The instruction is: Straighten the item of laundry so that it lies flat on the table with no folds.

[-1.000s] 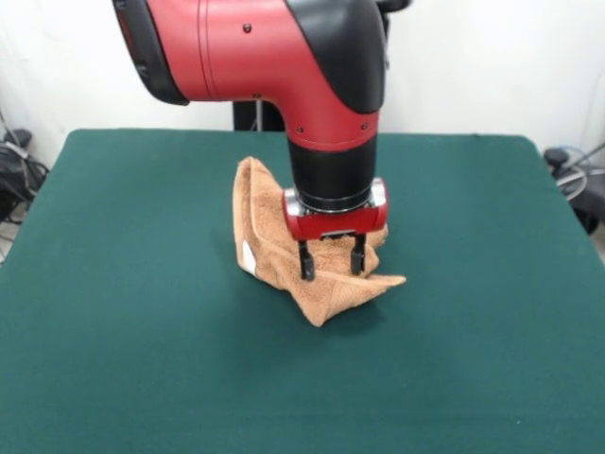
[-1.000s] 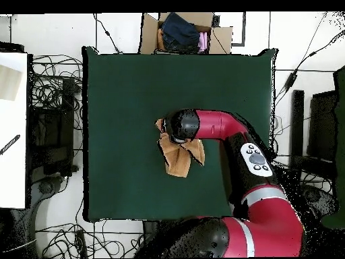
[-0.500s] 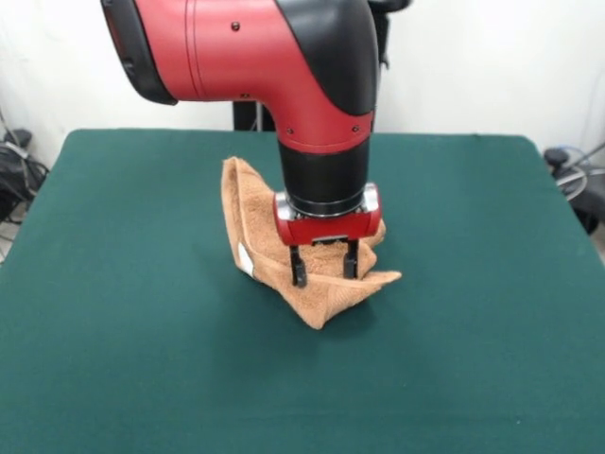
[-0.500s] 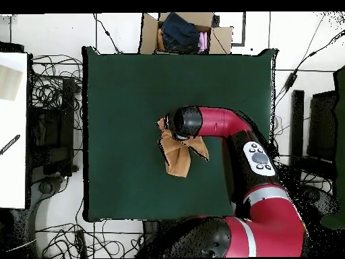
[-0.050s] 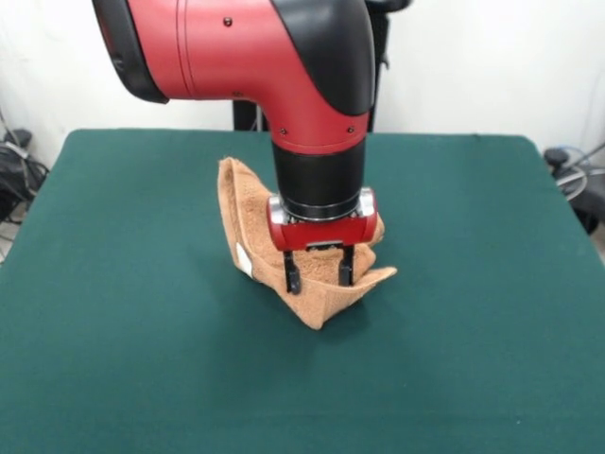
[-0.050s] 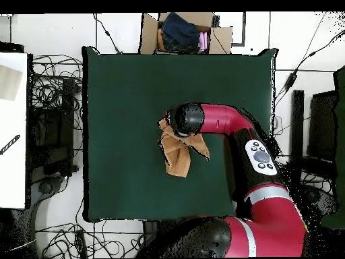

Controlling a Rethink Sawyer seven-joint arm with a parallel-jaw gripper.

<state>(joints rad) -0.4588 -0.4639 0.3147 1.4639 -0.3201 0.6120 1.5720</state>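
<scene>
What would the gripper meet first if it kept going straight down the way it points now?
The towel: the gripper points straight down with its fingers apart, tips at the crumpled cloth. Whether they already touch it is unclear. Under the cloth lies the table.

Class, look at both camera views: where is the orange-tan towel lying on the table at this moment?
The towel lies bunched near the middle of the green table, right under the gripper; in the overhead view it sits beside the arm's black wrist.
</scene>
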